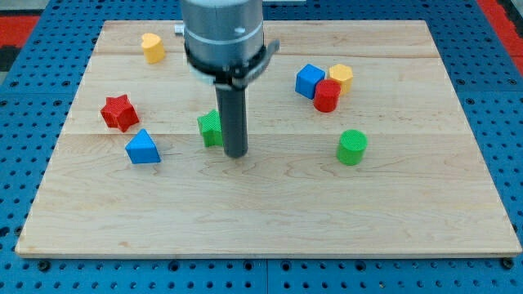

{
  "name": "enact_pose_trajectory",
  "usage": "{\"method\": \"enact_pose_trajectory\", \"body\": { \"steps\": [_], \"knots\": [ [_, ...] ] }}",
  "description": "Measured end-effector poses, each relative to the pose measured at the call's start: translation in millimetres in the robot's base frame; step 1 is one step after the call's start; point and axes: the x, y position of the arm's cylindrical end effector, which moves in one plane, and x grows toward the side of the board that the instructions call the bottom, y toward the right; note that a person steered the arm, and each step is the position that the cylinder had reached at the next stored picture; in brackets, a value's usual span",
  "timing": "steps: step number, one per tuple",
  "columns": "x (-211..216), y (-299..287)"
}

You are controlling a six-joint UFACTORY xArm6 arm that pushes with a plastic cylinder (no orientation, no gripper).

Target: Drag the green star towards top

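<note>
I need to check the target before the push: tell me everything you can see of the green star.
The green star is a small, matte, plastic-looking block with ribbed sides, lying flat on the wooden board, left of centre. The dark rod hides its right part, so its points are only partly visible. My tip sits at its lower right edge, apparently touching. No other block touches it.

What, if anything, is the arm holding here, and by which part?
Nothing is held: there is no hand, only a rod. My tip stands on the board, against the right side of the green star.
</note>
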Motion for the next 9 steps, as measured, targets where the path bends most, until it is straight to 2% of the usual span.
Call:
{"method": "enact_pose_trajectory", "body": {
  "steps": [1, 2, 3, 6, 7, 9],
  "knots": [
    [-27.6, -43.4],
    [-95.7, -43.4],
    [-129.7, -43.4],
    [-129.0, -46.7],
    [-116.8, -103.8],
    [-116.9, -109.3]
  ]
}}
